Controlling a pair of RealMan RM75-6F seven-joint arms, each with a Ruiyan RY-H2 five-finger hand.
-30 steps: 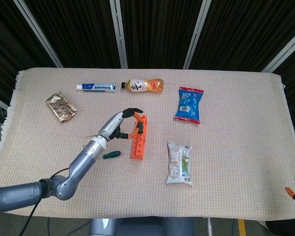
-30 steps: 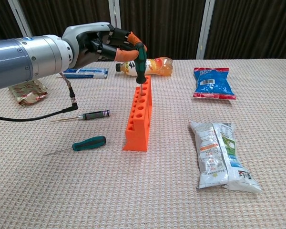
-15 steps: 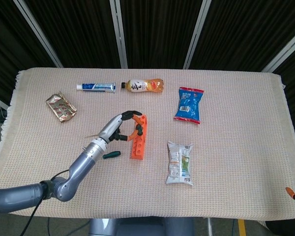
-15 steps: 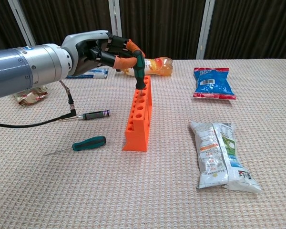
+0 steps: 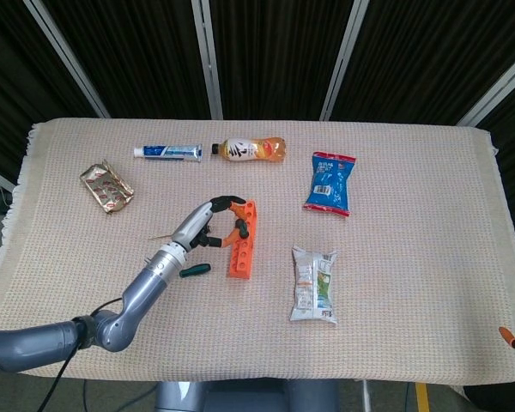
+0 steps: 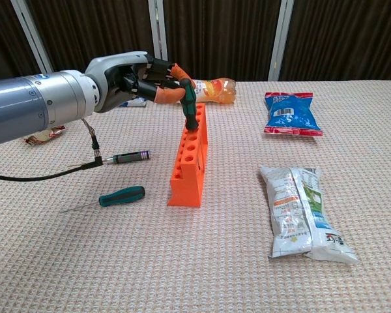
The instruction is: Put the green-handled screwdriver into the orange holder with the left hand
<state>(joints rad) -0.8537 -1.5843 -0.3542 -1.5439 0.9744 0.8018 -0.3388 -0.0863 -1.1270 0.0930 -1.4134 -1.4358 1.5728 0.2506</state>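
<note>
Cloth (image 6: 182, 274): beige, fine woven check; backdrop (image 5: 266, 51): black with pale grey struts. Holder (image 6: 190, 156) orange; screwdriver (image 6: 189, 107) in it has a dark green handle, a second driver (image 6: 120, 196) on the cloth is green-handled too, a third tool (image 6: 127, 156) has a black handle with a purple band. Left hand (image 6: 146, 79) black with orange fingertips on a silver-grey arm (image 6: 32, 107); toothpaste (image 5: 167, 152) white and blue, bottle (image 5: 253, 149) amber with a white label, one packet (image 5: 330, 184) blue with red ends, another packet (image 6: 298, 212) white with green and orange print, wrapper (image 5: 106, 188) gold and red.
</note>
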